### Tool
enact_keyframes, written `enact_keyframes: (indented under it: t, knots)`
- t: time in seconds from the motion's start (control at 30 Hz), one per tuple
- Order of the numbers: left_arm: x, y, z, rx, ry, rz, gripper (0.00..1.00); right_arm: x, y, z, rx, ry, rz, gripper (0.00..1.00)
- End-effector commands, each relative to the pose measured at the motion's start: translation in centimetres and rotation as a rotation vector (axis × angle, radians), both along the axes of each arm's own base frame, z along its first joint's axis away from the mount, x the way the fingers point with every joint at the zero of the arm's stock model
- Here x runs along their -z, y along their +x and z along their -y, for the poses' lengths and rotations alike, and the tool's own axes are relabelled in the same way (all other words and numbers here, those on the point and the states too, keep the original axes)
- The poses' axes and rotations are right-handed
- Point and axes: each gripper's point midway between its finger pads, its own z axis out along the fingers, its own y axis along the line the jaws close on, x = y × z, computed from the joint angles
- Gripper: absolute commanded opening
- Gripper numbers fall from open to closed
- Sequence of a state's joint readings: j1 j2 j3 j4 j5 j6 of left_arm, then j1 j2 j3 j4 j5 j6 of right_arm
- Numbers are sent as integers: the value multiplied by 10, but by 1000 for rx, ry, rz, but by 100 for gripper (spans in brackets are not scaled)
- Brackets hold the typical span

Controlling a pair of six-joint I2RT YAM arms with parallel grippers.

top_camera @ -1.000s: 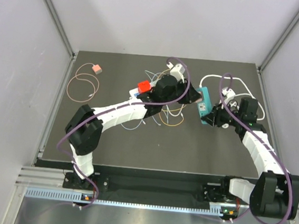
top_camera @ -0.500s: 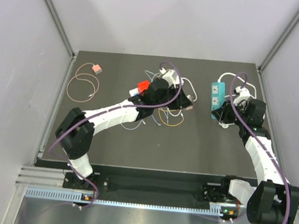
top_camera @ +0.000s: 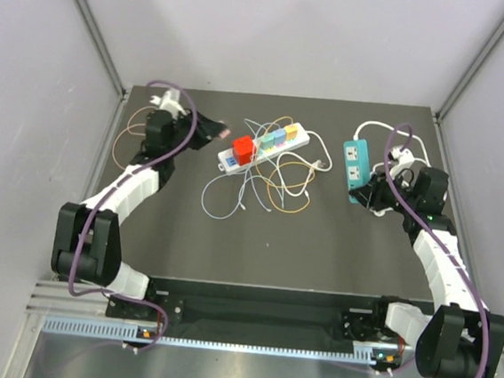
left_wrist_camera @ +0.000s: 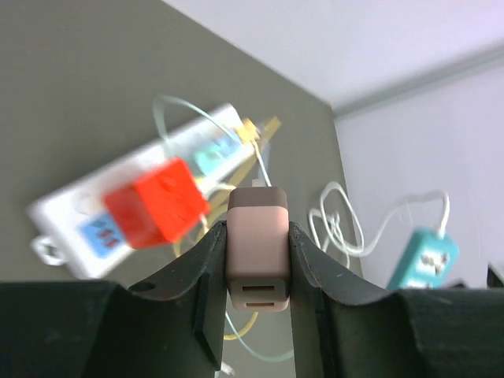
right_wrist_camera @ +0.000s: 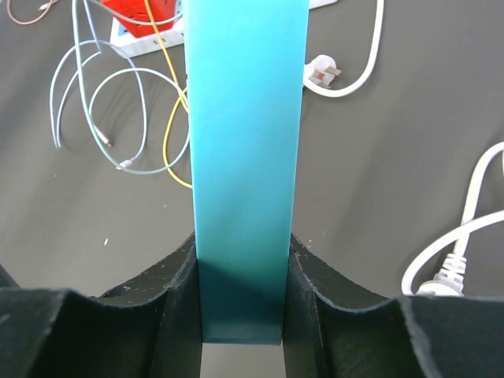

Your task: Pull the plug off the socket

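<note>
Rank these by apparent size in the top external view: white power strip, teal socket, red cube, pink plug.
1. white power strip, clearly the longest.
2. teal socket.
3. red cube.
4. pink plug, barely a speck in this view.

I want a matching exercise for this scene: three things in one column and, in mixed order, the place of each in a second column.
Things: 1 pink plug; 2 teal socket; 3 red cube.
Places: A on the white power strip; B held by the right end effector; C held by the left end effector.
Pairs: 1-C, 2-B, 3-A.
</note>
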State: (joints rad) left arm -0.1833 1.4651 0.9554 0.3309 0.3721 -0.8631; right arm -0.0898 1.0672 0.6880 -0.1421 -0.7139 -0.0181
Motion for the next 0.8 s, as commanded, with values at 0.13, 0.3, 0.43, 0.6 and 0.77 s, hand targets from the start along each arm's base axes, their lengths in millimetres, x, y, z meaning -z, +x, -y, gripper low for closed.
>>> enact_keyframes:
  t: [0.13, 0.3, 0.43, 0.6, 0.77]
  knots:
    - [12, 50, -121, -269, -54, 8, 0, -34, 8, -5, -66, -2, 140, 0]
    - [49, 88, -185, -392, -22, -65, 0, -34, 7, -6, -73, 2, 139, 0]
    - [76, 109, -220, -465, 12, -130, 0, -31, 8, -6, -75, 7, 125, 0]
    - [114, 132, -254, -535, 44, -220, 3, -29, 10, -6, -73, 8, 115, 0]
    - [149, 142, -273, -579, 115, -305, 5, -25, 11, -5, -70, 8, 99, 0]
